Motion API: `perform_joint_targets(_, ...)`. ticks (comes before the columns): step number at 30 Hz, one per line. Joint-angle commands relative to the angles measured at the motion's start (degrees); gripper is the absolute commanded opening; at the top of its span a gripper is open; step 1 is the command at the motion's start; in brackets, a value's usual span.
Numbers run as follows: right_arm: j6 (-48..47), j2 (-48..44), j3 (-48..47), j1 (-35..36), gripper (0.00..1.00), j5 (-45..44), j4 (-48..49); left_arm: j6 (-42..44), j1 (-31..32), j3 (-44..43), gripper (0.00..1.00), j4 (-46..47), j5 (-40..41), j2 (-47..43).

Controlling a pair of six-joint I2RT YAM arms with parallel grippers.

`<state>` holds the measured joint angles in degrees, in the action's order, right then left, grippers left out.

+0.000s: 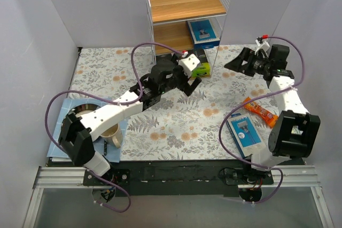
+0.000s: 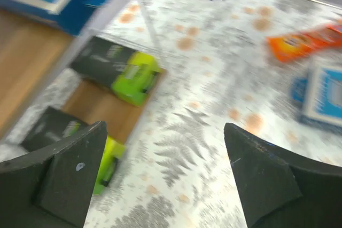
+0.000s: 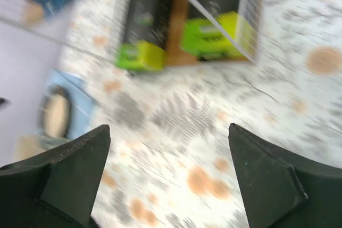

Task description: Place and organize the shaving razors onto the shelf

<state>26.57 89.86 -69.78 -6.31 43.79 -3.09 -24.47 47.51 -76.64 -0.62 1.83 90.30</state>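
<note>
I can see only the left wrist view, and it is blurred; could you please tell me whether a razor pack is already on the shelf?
Observer: Yes, one razor pack lies on the middle board of the shelf, towards its right side.
Operator: Thank you. Where is the other one, please?
Observer: The second razor pack lies flat on the table, in its near right part.
Operator: Is the right gripper holding anything?
Observer: No, the right gripper is open with nothing between its fingers.
</note>
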Motion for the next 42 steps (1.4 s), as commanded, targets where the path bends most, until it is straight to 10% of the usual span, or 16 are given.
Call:
perform_joint_targets(1, -46.7, -7.9, -2.7, -0.8, 0.99, -7.4, -35.2, 0.2, 0.4, 3.7, 0.96, -12.3, -18.4, -5.8)
perform_joint_targets(8, -71.7, -13.0, 1.7, -1.5, 0.99, -22.4, -53.7, -9.3, 0.3, 11.5, 0.98, -11.3, -17.9, -9.2)
perform_joint_targets(22, -74.9, -2.3, 12.6, -8.2, 0.97, -29.3, -52.8, -13.4, 0.3, 17.9, 0.98, -10.4, -17.1, -11.3)
perform_joint_targets(28, -74.8, 9.2, 9.7, -5.0, 0.66, -26.3, -54.6, -11.0, 0.3, 17.9, 0.98, -13.7, -15.6, -13.8)
perform_joint_targets(42, -84.5, 24.2, -9.8, 38.8, 0.53, -21.4, -48.8, -9.4, -8.3, 14.9, 0.98, -20.0, -4.1, -20.1)
